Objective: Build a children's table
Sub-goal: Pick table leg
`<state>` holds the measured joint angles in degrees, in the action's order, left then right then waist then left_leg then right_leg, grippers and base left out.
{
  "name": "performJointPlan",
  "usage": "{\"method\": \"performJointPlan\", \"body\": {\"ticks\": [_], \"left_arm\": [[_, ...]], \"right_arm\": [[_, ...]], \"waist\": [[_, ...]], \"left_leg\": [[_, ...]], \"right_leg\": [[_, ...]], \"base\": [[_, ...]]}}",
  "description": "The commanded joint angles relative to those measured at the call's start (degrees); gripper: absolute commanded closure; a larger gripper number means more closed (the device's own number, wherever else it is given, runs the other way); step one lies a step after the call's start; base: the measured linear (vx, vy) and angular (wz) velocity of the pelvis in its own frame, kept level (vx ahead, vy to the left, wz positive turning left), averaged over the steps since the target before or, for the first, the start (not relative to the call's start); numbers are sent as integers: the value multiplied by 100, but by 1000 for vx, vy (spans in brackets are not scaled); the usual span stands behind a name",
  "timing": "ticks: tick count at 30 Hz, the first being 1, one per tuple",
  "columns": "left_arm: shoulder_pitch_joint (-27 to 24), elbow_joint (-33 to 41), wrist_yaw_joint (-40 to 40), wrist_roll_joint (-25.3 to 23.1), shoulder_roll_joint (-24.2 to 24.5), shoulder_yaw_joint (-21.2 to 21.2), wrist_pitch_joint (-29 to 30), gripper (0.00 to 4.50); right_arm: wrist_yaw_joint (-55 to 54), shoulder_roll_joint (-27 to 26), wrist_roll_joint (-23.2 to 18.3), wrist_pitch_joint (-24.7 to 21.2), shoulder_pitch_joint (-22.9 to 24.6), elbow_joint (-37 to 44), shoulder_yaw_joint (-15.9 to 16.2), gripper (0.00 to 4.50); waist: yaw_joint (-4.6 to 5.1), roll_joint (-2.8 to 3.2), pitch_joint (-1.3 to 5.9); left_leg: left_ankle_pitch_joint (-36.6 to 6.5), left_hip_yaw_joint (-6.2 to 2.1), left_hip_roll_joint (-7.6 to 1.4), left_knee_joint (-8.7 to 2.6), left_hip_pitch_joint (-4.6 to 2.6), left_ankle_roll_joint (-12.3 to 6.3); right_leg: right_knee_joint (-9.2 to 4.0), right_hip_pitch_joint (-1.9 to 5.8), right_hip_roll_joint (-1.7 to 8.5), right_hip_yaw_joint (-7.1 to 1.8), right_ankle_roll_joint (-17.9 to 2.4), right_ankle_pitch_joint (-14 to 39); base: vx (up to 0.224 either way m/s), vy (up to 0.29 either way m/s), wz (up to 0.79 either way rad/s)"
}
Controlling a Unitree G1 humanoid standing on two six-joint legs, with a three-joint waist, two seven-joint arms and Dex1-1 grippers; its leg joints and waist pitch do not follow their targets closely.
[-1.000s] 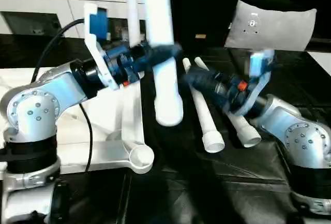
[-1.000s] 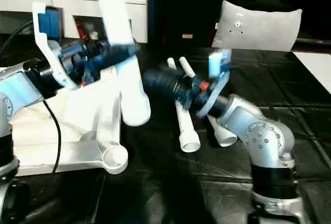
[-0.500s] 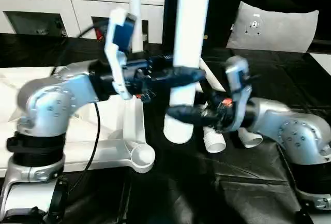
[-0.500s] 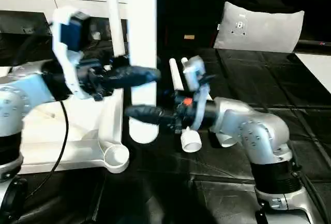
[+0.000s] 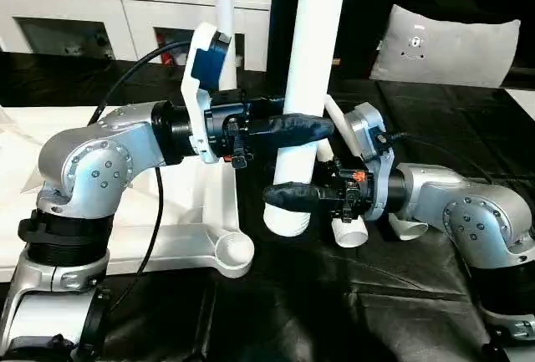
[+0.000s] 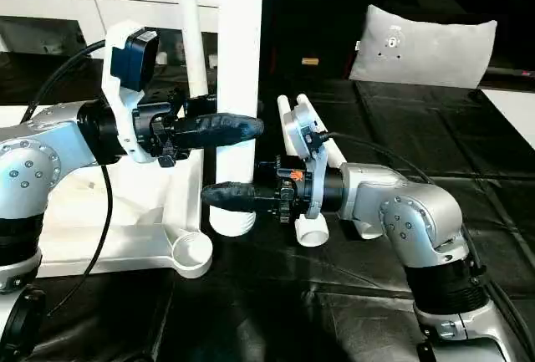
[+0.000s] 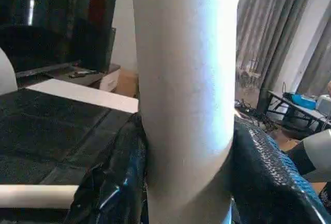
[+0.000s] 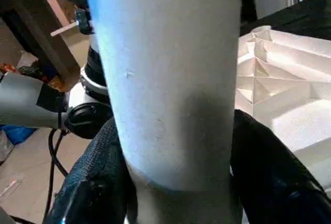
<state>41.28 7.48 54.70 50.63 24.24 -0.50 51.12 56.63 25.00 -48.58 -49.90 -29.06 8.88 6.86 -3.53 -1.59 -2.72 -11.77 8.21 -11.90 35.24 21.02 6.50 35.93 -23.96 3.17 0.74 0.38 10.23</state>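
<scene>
1 leg point(image 5: 313, 86) is held upright above the worktop point(image 5: 401, 295), just right of the upturned tabletop point(image 5: 125, 237), clamped by the left hand point(image 5: 305, 128) above and the right hand point(image 5: 288, 196) below. 1 leg point(image 5: 224, 11) seems already fitted; 2 legs point(image 5: 347, 228) lie unfitted.

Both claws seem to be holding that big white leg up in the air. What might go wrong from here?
The held leg is long and upright, gripped near its lower end by the left claw and the right claw; it might tip or slip.

Its open end hangs beside the corner socket of the tabletop, not over it, so it may miss.

Spare legs lie just behind; swinging could knock them.
</scene>
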Motion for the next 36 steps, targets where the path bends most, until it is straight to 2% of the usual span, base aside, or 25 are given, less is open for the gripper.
{"method": "performJointPlan", "body": {"ticks": [1, 2, 7, 9, 10, 12, 13, 15, 16, 19, 20, 21, 22, 23, 24, 26, 29, 31, 32, 35, 36], "left_arm": [[100, 72, 20, -188, 41, -96, -177, 257], [92, 58, -31, -200, 25, -84, -182, 257], [25, 86, -110, -177, 37, -20, -131, 257], [17, 67, -253, -162, 5, 25, -55, 257], [17, 64, -266, -164, 2, 29, -52, 257], [-33, 74, -351, -355, -34, 1, -239, 257], [-43, 78, -367, -392, -42, -4, -272, 201], [-110, 136, -406, -333, -63, 37, -238, 187], [-186, 210, -469, -282, -69, 77, -202, 187], [-260, 276, -536, -297, -59, 89, -210, 187], [-374, 342, -593, -468, 33, 29, -307, 187], [-442, 382, -618, -557, 86, 8, -357, 187], [-508, 412, -680, -665, 116, -10, -419, 187], [-674, 500, -873, -1026, 126, -70, -705, 187], [-746, 552, -1048, -1139, 88, -76, -731, 187], [-817, 624, -1288, -1255, 23, -87, -731, 187], [-898, 741, -1617, -1375, -162, -101, -813, 187], [-962, 832, -1891, -1505, -314, -152, -909, 187], [-1033, 917, -2235, -1732, -477, -235, -1052, 187], [-1096, 991, -2554, -2024, -572, -326, -1176, 187], [-1135, 1027, -2773, -2122, -698, -306, -1228, 187]], "right_arm": [[59, 3, -33, -45, 5, 24, -40, 217], [46, -6, -9, -25, 18, 19, -40, 219], [-54, -74, 83, 67, 105, 25, -26, 237], [-156, -131, 133, 123, 138, 44, -29, 241], [-165, -135, 137, 128, 141, 45, -29, 244], [-320, -198, 245, 227, 177, 72, -26, 248], [-345, -208, 263, 234, 183, 77, -26, 250], [-487, -271, 438, 366, 228, 111, 25, 251], [-677, -354, 618, 504, 273, 115, 62, 251], [-870, -429, 799, 639, 310, 94, 85, 252], [-1124, -518, 1015, 803, 332, 49, 112, 253], [-1257, -570, 1123, 888, 345, 34, 133, 253], [-1374, -624, 1186, 934, 359, 26, 134, 254], [-1660, -756, 1391, 1103, 391, 13, 150, 254], [-1794, -839, 1450, 1149, 413, 13, 145, 255], [-1916, -927, 1553, 1244, 437, 28, 170, 255], [-2127, -1095, 1672, 1338, 462, 19, 168, 255], [-2299, -1237, 1807, 1447, 475, -20, 188, 257], [-2516, -1386, 1994, 1626, 477, -103, 230, 257], [-2721, -1526, 2157, 1758, 472, -187, 258, 257], [-2817, -1588, 2261, 1832, 474, -226, 284, 257]], "waist": [[-12, 18, 354], [-7, 2, 345], [-3, 1, 351], [1, 26, 349], [6, 18, 349], [15, 59, 345], [17, 53, 347], [17, 55, 345], [23, 100, 351], [34, 81, 352], [38, 92, 348], [48, 163, 337], [48, 163, 337], [72, 134, 340], [83, 152, 334], [84, 162, 348], [84, 161, 336], [93, 149, 340], [99, 127, 330], [123, 132, 336], [141, 102, 335]], "left_leg": [[-646, 120, 19, -422, -8, 183], [-625, 123, 19, -426, 3, 178], [-573, 129, 24, -417, 6, 168], [-588, 126, 25, -418, 4, 181], [-603, 127, 24, -418, 3, 180], [-683, 123, 22, -422, -5, 207], [-679, 123, 24, -423, -4, 206], [-671, 120, 22, -427, -3, 214], [-718, 113, 23, -427, -6, 252], [-740, 110, 25, -436, -3, 268], [-746, 108, 23, -441, -5, 264], [-824, 96, 16, -448, -7, 304], [-824, 96, 16, -448, -7, 304], [-876, 97, 17, -453, -10, 307], [-879, 104, 22, -455, -3, 324], [-886, 105, 19, -446, -26, 332], [-931, 97, 16, -462, -13, 337], [-939, 96, 9, -460, -3, 325], [-959, 98, 13, -467, 4, 314], [-918, 94, 24, -462, 20, 321], [-939, 98, 25, -462, 22, 309]], "right_leg": [[-394, 361, 229, -117, -1031, 1141], [-394, 361, 226, -116, -1022, 1134], [-391, 362, 230, -119, -1011, 1133], [-391, 353, 227, -116, -1012, 1134], [-392, 357, 226, -117, -1012, 1142], [-415, 347, 225, -117, -991, 1213], [-412, 351, 223, -116, -992, 1202], [-405, 348, 219, -114, -997, 1172], [-402, 348, 223, -114, -1008, 1150], [-403, 353, 216, -111, -1004, 1155], [-402, 345, 212, -111, -1005, 1126], [-408, 330, 217, -108, -983, 1182], [-408, 330, 217, -108, -983, 1182], [-426, 338, 216, -110, -942, 1261], [-430, 335, 211, -116, -914, 1277], [-421, 327, 204, -119, -926, 1222], [-414, 333, 199, -111, -938, 1180], [-406, 331, 206, -119, -930, 1145], [-429, 327, 203, -115, -897, 1221], [-430, 335, 205, -122, -817, 1293], [-443, 332, 203, -121, -774, 1346]], "base": [[0, 0, 0], [0, 0, 0], [0, 0, 0], [0, 0, 0], [0, 0, 0], [0, 0, 0], [0, 0, 0], [0, 0, 0], [0, 0, 0], [0, 0, 0], [0, 0, 0], [0, 0, 0], [0, 0, 0], [0, 0, 0], [0, 0, 0], [0, 0, 0], [0, 0, 0], [0, 0, 0], [0, 0, 0], [0, 0, 0], [0, 0, 0]]}}
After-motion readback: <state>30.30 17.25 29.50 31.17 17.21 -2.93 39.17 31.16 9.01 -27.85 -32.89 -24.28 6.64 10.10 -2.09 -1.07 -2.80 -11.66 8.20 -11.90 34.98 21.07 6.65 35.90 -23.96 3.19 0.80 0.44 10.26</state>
